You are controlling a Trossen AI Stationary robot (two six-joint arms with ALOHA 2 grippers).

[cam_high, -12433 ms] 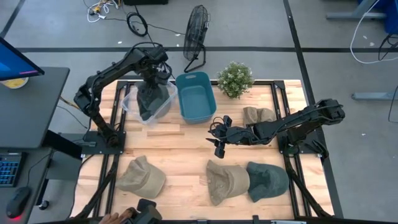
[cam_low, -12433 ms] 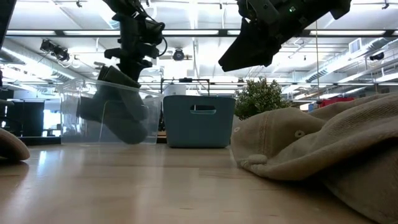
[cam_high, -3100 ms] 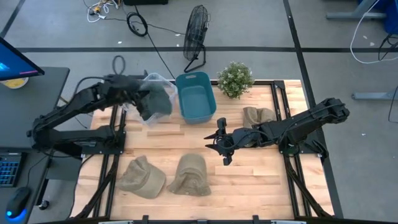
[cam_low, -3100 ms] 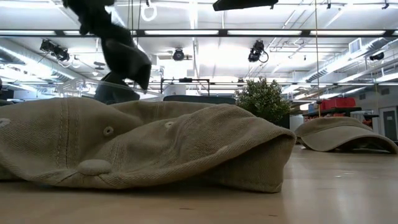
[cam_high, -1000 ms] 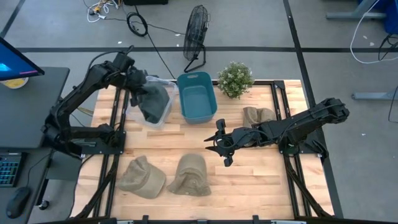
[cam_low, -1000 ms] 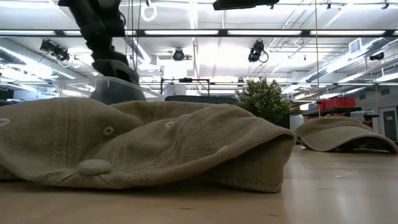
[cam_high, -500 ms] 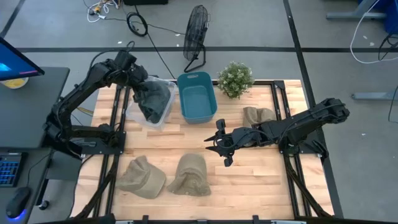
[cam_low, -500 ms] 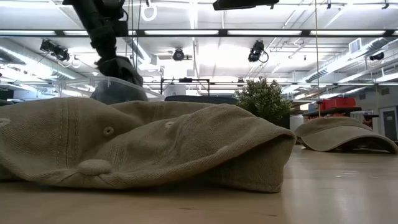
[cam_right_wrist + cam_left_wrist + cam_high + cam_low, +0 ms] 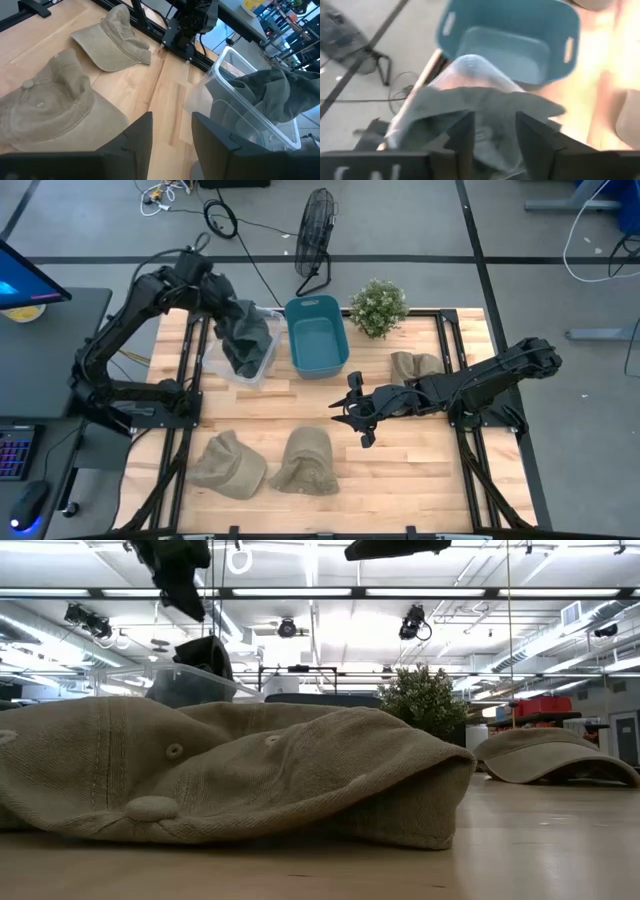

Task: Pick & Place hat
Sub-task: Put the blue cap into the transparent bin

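1. Hanging over the clear bin (image 9: 243, 345) at the table's (image 9: 400, 460) far-left corner: dark green cap (image 9: 243, 338).
2. Left gripper (image 9: 222, 307): fingers parted above it.
3. Right gripper (image 9: 348, 412): parted, mid-table.
4. Two tan caps (image 9: 305, 462), near edge.

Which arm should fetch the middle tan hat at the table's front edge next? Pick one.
Right. Its open, empty claw hovers just behind that tan hat. The left claw is over the clear bin at the dark hat, farther off.
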